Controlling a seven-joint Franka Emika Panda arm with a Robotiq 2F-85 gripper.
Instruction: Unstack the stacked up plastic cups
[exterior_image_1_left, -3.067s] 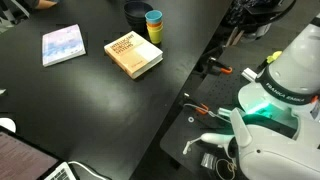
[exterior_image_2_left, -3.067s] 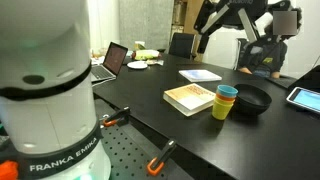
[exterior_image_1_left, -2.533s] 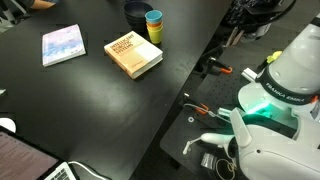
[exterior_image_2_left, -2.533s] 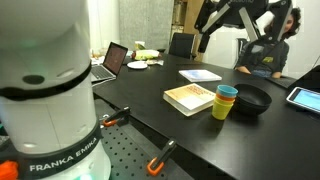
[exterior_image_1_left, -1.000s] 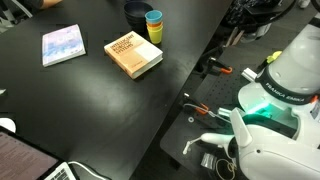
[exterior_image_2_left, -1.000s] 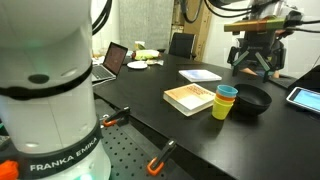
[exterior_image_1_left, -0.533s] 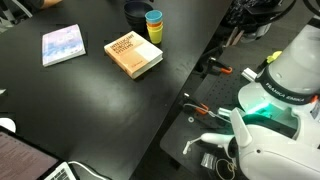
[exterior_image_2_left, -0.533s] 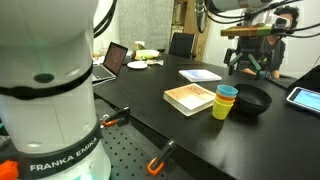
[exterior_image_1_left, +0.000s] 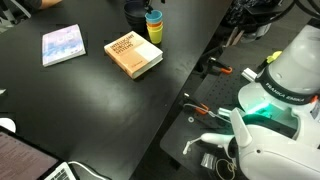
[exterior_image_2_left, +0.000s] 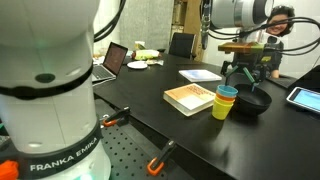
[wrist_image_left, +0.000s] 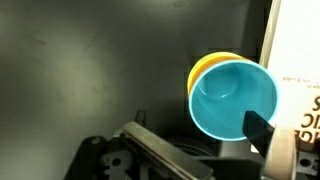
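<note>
The plastic cups (exterior_image_2_left: 226, 101) stand as one stack on the black table, a teal-blue cup on top with orange and yellow below. The stack also shows in an exterior view (exterior_image_1_left: 153, 26), next to the tan book. In the wrist view I look down into the teal cup (wrist_image_left: 232, 98), with a yellow rim (wrist_image_left: 203, 66) behind it. My gripper (exterior_image_2_left: 246, 80) hangs open just above the stack and the dark bowl, holding nothing. Its fingers (wrist_image_left: 215, 145) show on either side below the cup.
A wide dark bowl (exterior_image_2_left: 252, 101) stands right beside the stack. A tan book (exterior_image_1_left: 133, 54) lies close by and a pale blue booklet (exterior_image_1_left: 63, 44) farther off. A laptop (exterior_image_2_left: 112, 62) and a tablet (exterior_image_2_left: 303, 96) lie on the table. The table edge runs by the robot base (exterior_image_1_left: 275, 110).
My gripper has come down from high above the table and moved toward the cup stack. The cups, bowl and books have not moved.
</note>
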